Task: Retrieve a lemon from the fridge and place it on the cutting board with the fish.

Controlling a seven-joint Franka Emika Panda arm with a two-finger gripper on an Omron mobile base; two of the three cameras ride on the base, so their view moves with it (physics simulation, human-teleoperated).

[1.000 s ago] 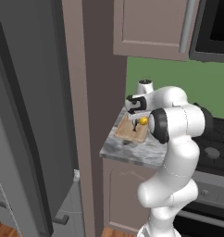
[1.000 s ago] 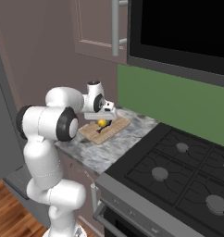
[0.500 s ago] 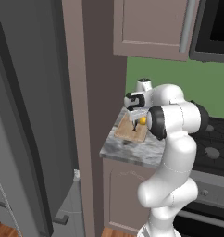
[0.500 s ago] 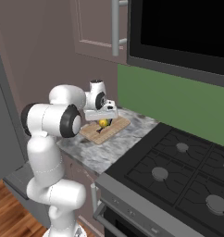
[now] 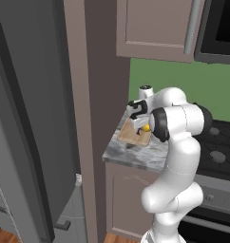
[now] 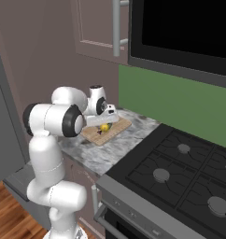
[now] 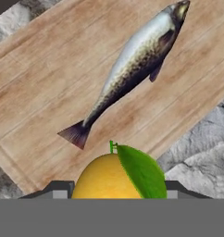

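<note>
My gripper (image 7: 115, 192) is shut on the lemon (image 7: 107, 179), a yellow fruit with a green leaf, just above the light wooden cutting board (image 7: 37, 88). A silvery fish (image 7: 132, 65) lies across the board, beyond the lemon. From the left base camera the lemon (image 5: 146, 127) hangs under the gripper (image 5: 143, 124) over the board (image 5: 130, 138). From the right the lemon (image 6: 104, 127) sits low over the board (image 6: 116, 129). The fridge (image 5: 26, 123) stands at the left with its grey door swung open.
The board rests on a grey marbled counter (image 5: 131, 154) beside a tall brown panel (image 5: 91, 109). A black gas stove (image 6: 180, 172) lies to the right. Upper cabinets (image 5: 155, 26) and a dark microwave (image 6: 180, 32) hang above.
The arm has shifted a little and the lemon has come slightly lower over the board. The grip is unchanged.
</note>
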